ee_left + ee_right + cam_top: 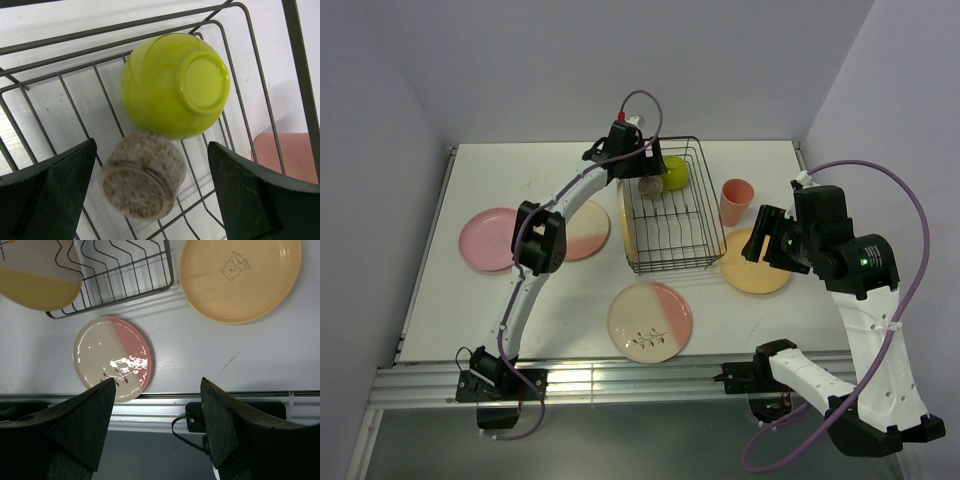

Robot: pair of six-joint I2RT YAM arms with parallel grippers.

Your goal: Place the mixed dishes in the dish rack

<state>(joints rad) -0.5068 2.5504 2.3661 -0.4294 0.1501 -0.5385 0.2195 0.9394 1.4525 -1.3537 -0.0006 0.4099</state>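
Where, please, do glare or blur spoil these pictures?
Right wrist view: bright glare across the middle of the cream-and-pink plate. Left wrist view: the speckled grey cup looks soft, the lime-green bowl sharper. Top view: evenly lit, sharp.

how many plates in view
5: plain pink plate far left; pink-and-cream plate partly under left arm; sprig plate front centre; yellow plate right of rack; cream-and-yellow plate inside rack.

Left tool (152, 150), right tool (157, 385), jaws spread
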